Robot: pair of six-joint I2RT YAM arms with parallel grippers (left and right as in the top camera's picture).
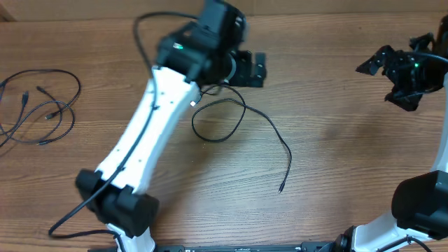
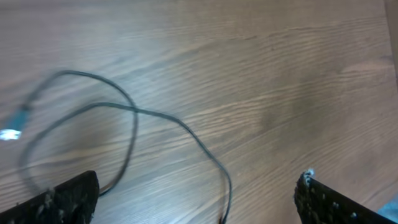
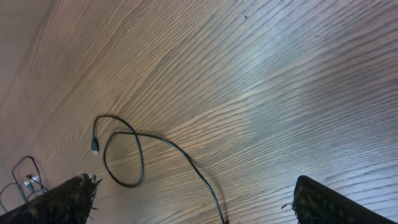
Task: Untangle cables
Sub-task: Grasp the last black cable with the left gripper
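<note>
Fingers spread wide and empty, the left gripper [image 1: 255, 70] hangs at the far edge of a lone cable [image 2: 135, 110] looped across itself on the table [image 1: 336, 161]. The right gripper [image 1: 388, 80], equally spread, sits well to the loop's right, and the other cables [image 1: 38, 105] lie well to its left. Pinching at the crossing risks tightening the loop.

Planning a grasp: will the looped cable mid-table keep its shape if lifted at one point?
Probably not: the looped cable lies in a slack, self-crossing curl, so it would likely sag and trail. It looks thin, so likely light. Pushed on the smooth wooden table, it would probably deform rather than slide whole.
</note>
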